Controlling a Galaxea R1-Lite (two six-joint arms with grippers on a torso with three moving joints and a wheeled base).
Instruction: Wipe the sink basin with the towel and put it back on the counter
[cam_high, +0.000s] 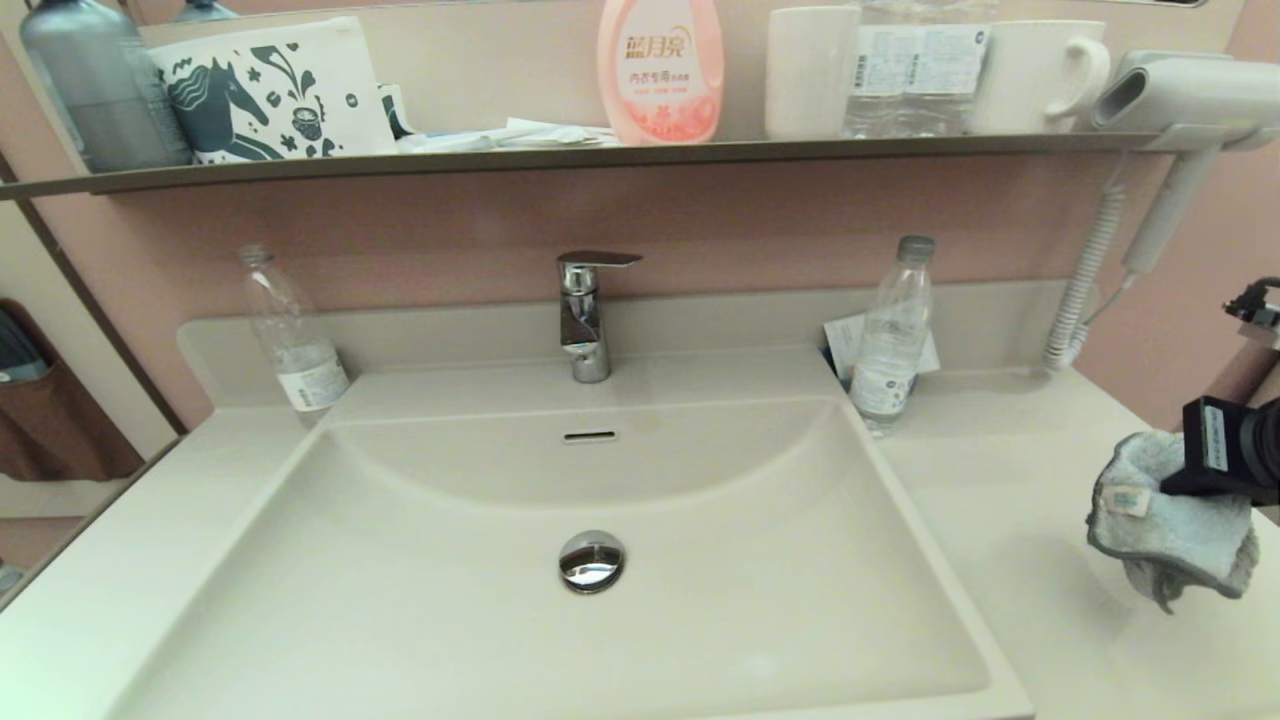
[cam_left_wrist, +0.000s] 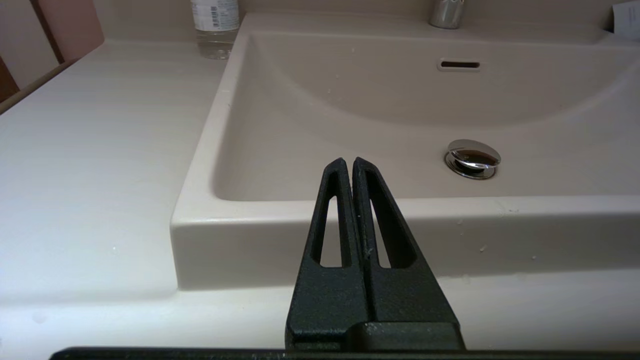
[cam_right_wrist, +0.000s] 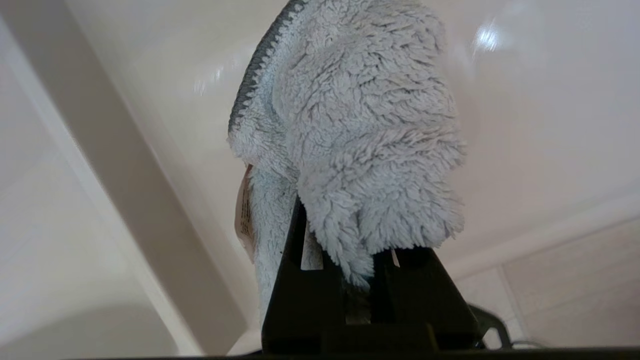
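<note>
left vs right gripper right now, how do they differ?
The left gripper is shut with nothing between its fingers; the right gripper is shut on the towel.
The left gripper sits at the front rim of the sink basin; the right gripper holds the towel lifted above the counter, to the right of the basin.
Shared: both are black, and neither is inside the basin.

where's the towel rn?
In the head view the towel hangs from the right gripper at the far right, above the counter, right of the sink basin.
</note>
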